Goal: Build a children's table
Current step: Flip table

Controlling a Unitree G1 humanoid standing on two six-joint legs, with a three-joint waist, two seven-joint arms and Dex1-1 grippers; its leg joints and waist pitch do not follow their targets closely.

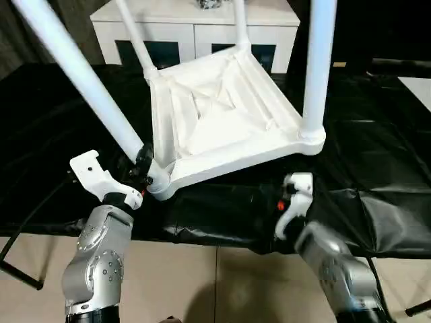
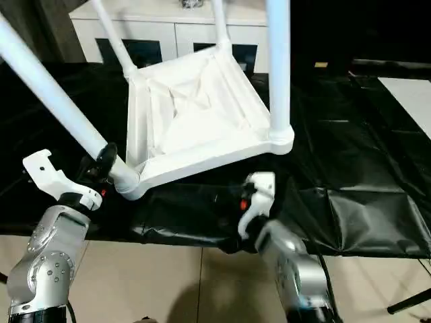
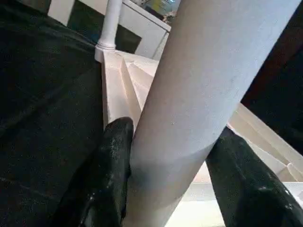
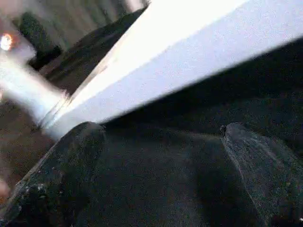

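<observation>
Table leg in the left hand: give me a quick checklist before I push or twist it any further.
1. Left hand around the near-left leg: ok, a finger on each side just above the socket.
2. Leg fully seated in its corner socket: cannot tell, the joint is partly hidden.
3. Other three legs in their sockets: ok, all stand up from the upside-down tabletop.
4. Right hand free: ok, open and empty, below the tabletop's near edge.
5. Tabletop steady on the black sheet: not ok, it looks tilted, with the near edge raised.
</observation>
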